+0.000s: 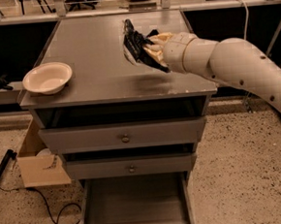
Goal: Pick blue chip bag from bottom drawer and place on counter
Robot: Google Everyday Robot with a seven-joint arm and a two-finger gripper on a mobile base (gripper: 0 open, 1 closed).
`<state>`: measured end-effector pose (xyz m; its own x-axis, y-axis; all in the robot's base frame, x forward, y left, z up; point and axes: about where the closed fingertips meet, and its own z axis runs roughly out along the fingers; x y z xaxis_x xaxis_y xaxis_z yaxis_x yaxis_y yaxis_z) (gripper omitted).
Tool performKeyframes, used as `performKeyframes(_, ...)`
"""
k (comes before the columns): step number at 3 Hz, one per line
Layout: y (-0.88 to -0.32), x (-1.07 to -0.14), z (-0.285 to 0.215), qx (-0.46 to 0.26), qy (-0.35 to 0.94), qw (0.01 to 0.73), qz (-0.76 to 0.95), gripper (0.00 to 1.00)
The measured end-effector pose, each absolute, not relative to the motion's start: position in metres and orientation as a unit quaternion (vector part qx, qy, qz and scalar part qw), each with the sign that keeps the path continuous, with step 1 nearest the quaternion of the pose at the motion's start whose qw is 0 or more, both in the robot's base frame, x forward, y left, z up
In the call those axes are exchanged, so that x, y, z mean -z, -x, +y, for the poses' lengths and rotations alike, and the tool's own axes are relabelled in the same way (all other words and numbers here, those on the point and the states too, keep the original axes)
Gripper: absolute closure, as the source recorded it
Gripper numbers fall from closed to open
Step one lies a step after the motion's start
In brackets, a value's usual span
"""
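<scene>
Cream arm [238, 60] (dark screws [240, 82]), rounded wrist [179, 50] — pale fingers [160, 36] over counter [92, 49]

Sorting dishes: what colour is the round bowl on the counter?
Round bowl: cream, camera view. Gripper holds dark foil chip bag above grey counter.

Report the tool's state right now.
The tool is shut on the blue chip bag, over the right side of the counter.

The cream gripper [151, 49] hangs over the glossy grey counter [91, 45], its yellowish fingers [158, 36] pinching the blue-black bag [134, 42] with pale patches. Left of the fingers is a cream bowl [48, 77]. Below them are the plain grey drawer [136, 206], a speckled beige floor [242, 174] and a tan box [38, 166].
</scene>
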<state>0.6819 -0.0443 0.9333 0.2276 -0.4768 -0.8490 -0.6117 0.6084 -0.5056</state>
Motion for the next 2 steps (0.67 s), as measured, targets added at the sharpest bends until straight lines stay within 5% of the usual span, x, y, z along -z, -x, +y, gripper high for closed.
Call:
performKeyframes(1, -0.6819, -0.9333, -0.0443, -0.052, 0.439, 0.649, 0.619, 1.0)
performKeyframes(2, -0.6819, -0.9333, -0.0442, -0.052, 0.439, 0.649, 0.619, 0.83)
